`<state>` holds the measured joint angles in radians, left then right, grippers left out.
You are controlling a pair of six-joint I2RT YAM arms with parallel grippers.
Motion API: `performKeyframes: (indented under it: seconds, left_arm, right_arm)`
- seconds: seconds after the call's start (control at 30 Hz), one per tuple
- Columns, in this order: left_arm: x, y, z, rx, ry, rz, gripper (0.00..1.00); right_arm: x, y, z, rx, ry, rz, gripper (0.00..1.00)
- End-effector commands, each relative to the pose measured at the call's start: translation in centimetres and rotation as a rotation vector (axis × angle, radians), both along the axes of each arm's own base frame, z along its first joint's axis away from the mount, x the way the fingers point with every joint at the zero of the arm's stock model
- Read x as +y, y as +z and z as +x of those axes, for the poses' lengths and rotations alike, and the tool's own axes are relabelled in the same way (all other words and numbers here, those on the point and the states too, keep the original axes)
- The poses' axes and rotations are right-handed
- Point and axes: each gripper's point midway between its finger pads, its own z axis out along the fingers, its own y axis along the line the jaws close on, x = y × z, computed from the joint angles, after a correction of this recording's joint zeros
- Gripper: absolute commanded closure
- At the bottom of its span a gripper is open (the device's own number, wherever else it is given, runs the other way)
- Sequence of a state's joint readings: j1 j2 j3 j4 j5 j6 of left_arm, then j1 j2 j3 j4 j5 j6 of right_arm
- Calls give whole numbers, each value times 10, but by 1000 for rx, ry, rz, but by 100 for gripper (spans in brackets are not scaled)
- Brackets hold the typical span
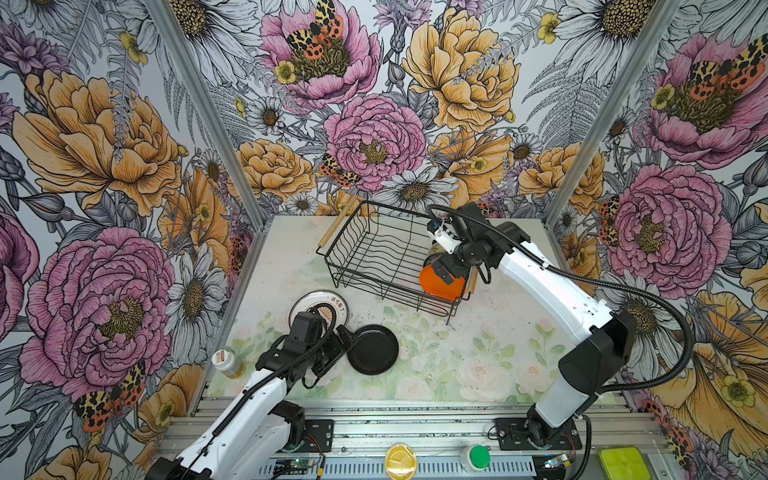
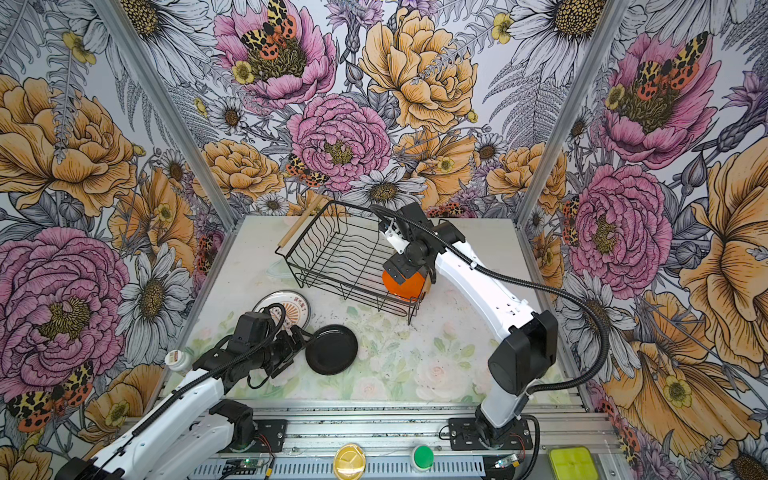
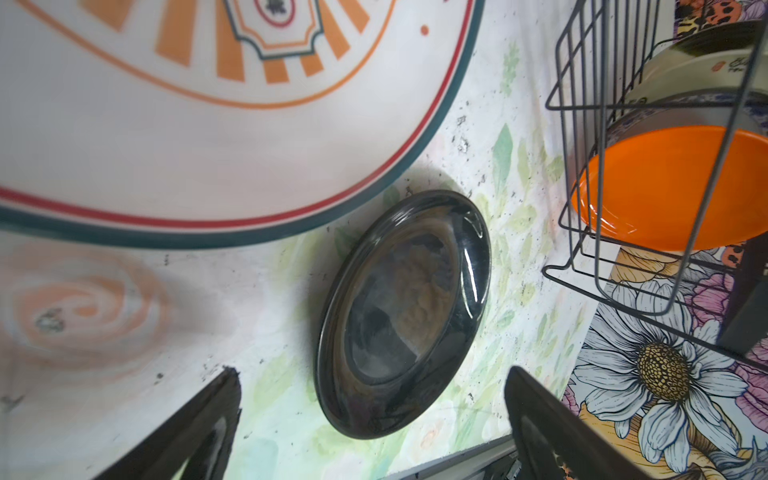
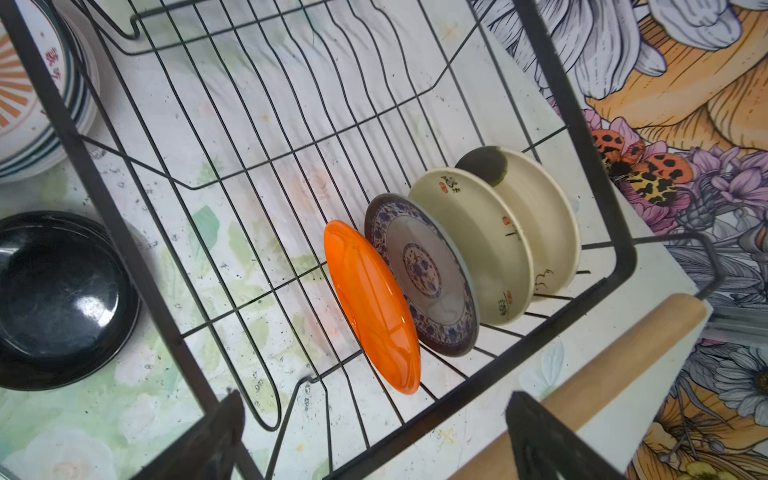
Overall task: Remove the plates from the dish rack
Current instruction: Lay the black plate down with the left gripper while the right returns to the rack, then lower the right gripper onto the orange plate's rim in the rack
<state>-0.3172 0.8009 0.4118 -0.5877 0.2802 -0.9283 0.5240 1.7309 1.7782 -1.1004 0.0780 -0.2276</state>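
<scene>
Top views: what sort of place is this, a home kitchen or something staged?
Most likely a staged robot test cell, not a kitchen: floral printed wall panels in metal framing box in a small table, two robot arms are mounted on a slotted rail, beside a green push button.

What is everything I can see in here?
dish rack: one, black wire, wooden handles, back of table
orange plate: one, upright in rack
blue-patterned plate: one, next slot
cream printed plate: one, next
cream plate with dark patch: one, last
white sunburst plates: stack, table, left front of rack
black plate: at least one, beside stack
bottle: one, white cap, left table edge
green button: one, front rail
left gripper: open, by black plate
right gripper: open, above racked plates
</scene>
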Motion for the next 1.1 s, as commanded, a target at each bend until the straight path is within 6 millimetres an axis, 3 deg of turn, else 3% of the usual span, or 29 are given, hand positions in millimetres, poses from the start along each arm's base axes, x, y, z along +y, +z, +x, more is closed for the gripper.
performKeyframes:
  seconds: [0.0, 0.37, 0.73, 1.07]
  left_arm:
    - [2, 13, 4, -35, -5, 10, 1]
    - [-1, 37, 14, -99, -36, 15, 1]
    - [-2, 43, 18, -112, -44, 19, 1]
    - [-3, 51, 21, -134, -44, 16, 1]
  right_arm:
    - [-3, 7, 4, 4, 44, -47, 1]
    - [2, -36, 7, 119, 65, -89, 9]
    - [-4, -60, 17, 173, 47, -102, 28]
    - [-8, -79, 26, 205, 33, -104, 39]
